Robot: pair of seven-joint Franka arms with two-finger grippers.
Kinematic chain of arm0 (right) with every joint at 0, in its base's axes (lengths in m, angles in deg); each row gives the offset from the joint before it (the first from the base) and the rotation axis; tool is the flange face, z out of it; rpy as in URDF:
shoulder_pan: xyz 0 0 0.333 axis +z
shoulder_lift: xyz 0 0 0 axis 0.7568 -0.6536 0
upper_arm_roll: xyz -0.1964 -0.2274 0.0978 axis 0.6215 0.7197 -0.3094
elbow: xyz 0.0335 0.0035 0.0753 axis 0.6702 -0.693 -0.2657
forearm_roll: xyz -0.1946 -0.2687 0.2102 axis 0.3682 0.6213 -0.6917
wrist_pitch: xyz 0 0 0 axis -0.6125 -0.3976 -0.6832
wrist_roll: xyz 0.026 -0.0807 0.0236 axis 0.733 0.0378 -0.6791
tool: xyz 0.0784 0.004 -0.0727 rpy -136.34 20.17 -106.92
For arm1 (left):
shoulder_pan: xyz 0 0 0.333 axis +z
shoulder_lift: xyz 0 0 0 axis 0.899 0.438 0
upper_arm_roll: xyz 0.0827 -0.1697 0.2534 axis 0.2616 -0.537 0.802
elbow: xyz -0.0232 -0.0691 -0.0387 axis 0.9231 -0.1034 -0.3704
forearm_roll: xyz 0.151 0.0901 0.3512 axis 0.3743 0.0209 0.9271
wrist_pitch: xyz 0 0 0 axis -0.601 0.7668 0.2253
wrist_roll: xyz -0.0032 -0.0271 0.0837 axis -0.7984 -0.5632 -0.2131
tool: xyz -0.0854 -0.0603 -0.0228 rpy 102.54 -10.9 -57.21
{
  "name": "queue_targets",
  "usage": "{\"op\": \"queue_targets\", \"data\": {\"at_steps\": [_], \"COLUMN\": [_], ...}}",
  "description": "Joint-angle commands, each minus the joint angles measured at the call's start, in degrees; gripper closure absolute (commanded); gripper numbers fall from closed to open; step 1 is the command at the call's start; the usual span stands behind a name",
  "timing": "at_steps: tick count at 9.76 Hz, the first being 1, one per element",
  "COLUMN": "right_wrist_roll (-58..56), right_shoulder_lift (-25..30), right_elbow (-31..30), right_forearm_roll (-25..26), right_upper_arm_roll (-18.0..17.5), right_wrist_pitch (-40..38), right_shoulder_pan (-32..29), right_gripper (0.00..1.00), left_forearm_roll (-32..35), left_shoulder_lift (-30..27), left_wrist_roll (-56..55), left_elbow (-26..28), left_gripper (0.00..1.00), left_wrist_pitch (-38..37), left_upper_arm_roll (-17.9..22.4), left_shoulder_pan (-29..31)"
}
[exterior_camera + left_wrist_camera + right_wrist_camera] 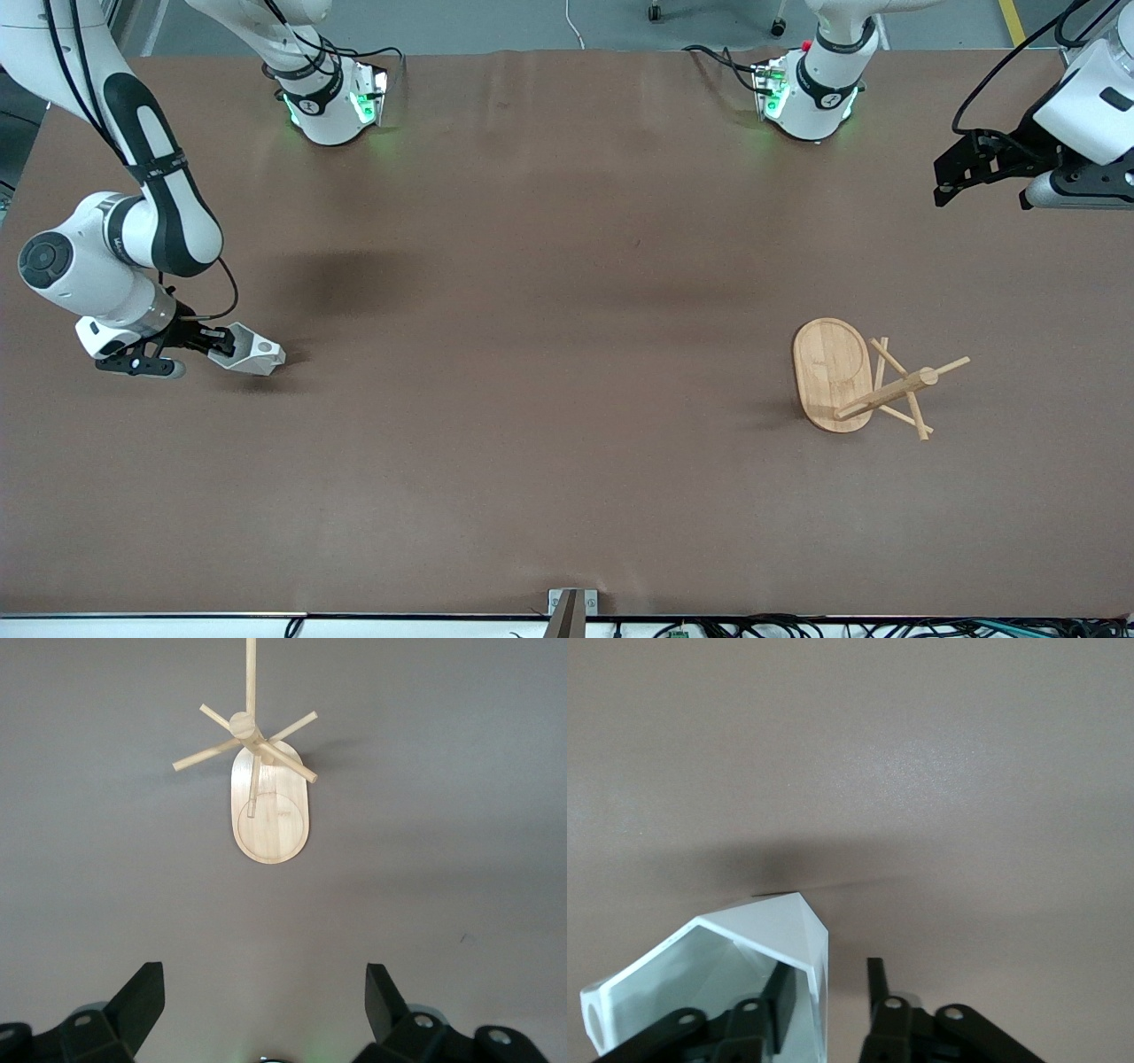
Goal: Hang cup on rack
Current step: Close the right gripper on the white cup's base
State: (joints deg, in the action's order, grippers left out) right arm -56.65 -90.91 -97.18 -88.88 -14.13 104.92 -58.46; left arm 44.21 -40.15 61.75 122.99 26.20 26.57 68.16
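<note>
White and faceted, the small angular cup sits at the right arm's end of the brown counter, its wall between the still-closing fingers of the right gripper. Well apart, toward the left arm's end, stands the light bamboo mug rack with crossed pegs. Above that end's edge the left gripper hangs with fingers spread wide, holding nothing.
</note>
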Motion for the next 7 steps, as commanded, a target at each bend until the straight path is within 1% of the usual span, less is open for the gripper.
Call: {"op": "queue_targets", "data": {"at_steps": [1,2,3,4,5,6,7], "right_wrist_roll": [0.43,0.51,0.60,0.69,0.69,-0.09,-0.71], "right_shoulder_lift": [0.21,0.21,0.13,0.13,0.13,0.13,0.30], "right_elbow": [-0.41,-0.41,-0.41,-0.32,-0.06,0.81,3.60], "right_forearm_roll": [0.14,0.06,-0.21,-0.47,-0.47,-0.47,-0.47], "right_upper_arm_roll": [-0.43,-0.43,-0.43,-0.43,-0.43,-0.43,-0.43], "right_wrist_pitch": [-0.33,-0.51,-0.51,-0.69,-1.12,-2.35,-6.19], "right_shoulder_pan": [-0.48,-0.48,-0.48,-0.39,-0.31,-0.30,-0.30], "right_gripper": [0.66,0.71,0.79,0.95,1.00,1.00,1.00], "left_forearm_roll": [-0.67,-0.58,-0.67,-0.76,-0.67,-0.67,-0.67], "left_shoulder_lift": [0.40,0.48,0.48,0.48,0.48,0.57,0.66], "left_wrist_roll": [-0.55,-0.46,-0.46,-0.38,-0.46,-0.46,-0.46], "left_elbow": [0.63,0.63,0.55,0.46,0.46,0.46,0.46], "left_gripper": [0.00,0.00,0.00,0.00,0.00,0.00,0.00], "left_wrist_pitch": [-0.93,-0.93,-0.93,-0.85,-0.84,-0.67,-0.58], "left_upper_arm_roll": [-0.29,-0.29,-0.29,-0.29,-0.29,-0.29,-0.29], "left_shoulder_pan": [0.09,0.17,0.17,0.09,0.17,0.17,0.09]}}
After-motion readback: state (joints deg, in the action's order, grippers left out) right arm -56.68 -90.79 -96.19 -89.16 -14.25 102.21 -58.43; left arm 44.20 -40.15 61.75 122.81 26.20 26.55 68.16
